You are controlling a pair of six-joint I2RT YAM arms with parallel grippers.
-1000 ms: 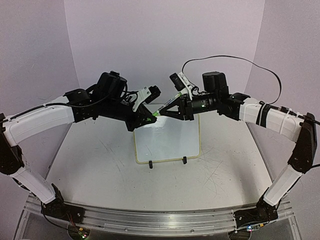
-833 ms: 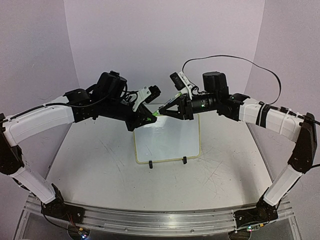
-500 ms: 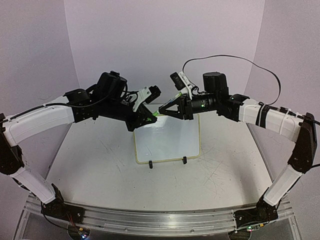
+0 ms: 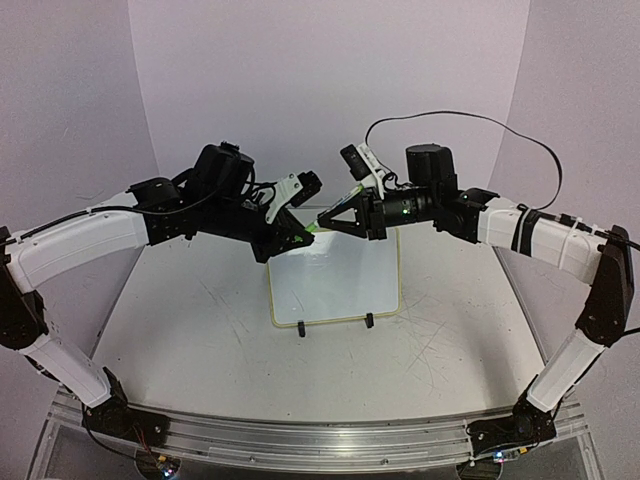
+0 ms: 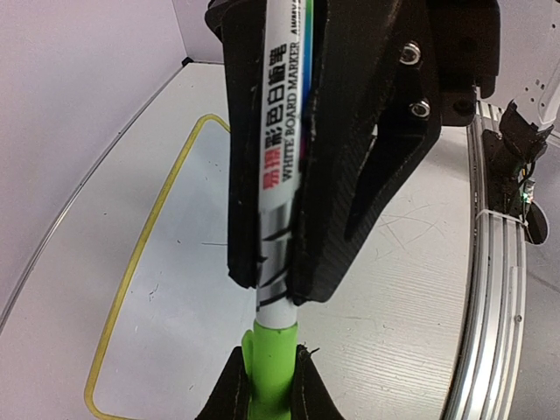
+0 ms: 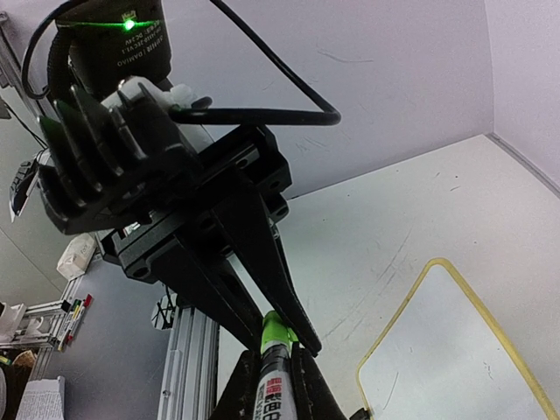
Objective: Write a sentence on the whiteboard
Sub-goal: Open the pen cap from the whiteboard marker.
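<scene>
A whiteboard marker hangs in the air between both grippers, above the top edge of the whiteboard [image 4: 335, 285]. My left gripper [image 4: 299, 238] [image 5: 267, 357] is shut on the marker's green cap [image 5: 269, 346] [image 6: 275, 327]. My right gripper [image 4: 326, 222] [image 6: 272, 354] is shut on the white printed barrel [image 5: 278, 175] [image 6: 273, 389]. The two grippers point tip to tip, nearly touching. The whiteboard [image 5: 188, 289] [image 6: 455, 359] stands upright with a pale yellow rim, and its visible face is bare white. The sentence is out of view.
Two black clip feet [image 4: 302, 327] [image 4: 369, 320] sit on the board's bottom edge. The scratched white table [image 4: 180, 320] is walled in purple on three sides. An aluminium rail [image 4: 320, 440] runs along the front. A black cable [image 4: 500, 125] loops above the right arm.
The right gripper's fingers have drawn in from a wider spread and now clamp the marker barrel. The left gripper and the marker have stayed in place.
</scene>
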